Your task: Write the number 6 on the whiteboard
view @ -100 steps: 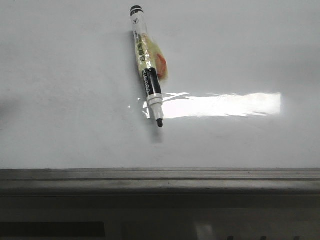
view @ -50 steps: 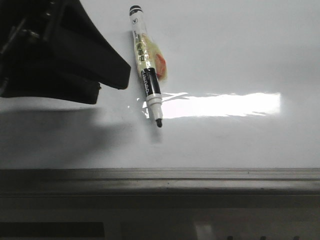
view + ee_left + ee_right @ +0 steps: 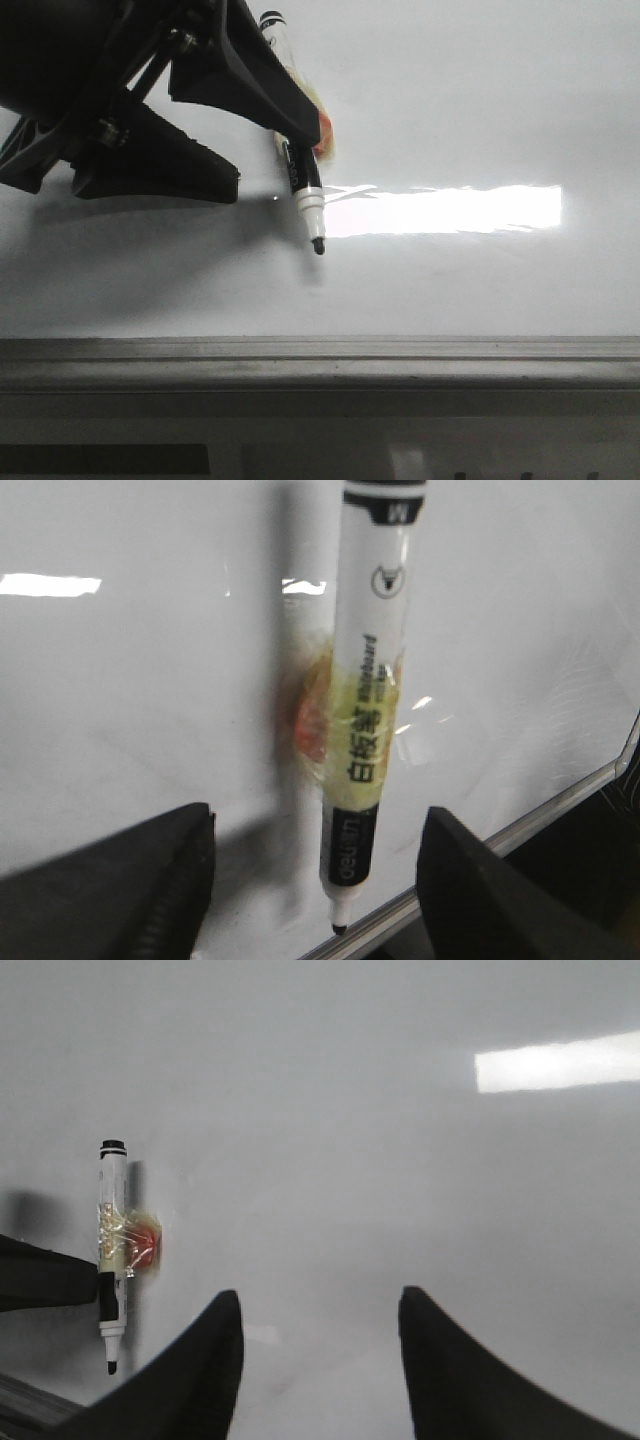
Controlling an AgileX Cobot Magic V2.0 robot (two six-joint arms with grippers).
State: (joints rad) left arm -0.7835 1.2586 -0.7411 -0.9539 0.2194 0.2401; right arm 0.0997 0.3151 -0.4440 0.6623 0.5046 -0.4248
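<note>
Now, whiteboard (image 3: 480, 120): glossy white, glare band at centre right, grey edge strip along the lower frame.
Marker pen (image 3: 305, 190): laid uncapped.
Left gripper (image 3: 255, 150): jaws spread wide astride it.
Right gripper (image 3: 320, 1360): jaws parted.

1. The marker pen (image 3: 303, 180) lies on the whiteboard (image 3: 470, 110), upper centre of the front view.
2. The left gripper (image 3: 262, 153) fills the upper left, its fingers straddling the pen.
3. The board's edge strip (image 3: 320, 360) crosses the lower frame.

The right tool (image 3: 318, 1360), fingers spread, hangs over the whiteboard (image 3: 400, 1180) beside a marker (image 3: 110, 1250).
</note>
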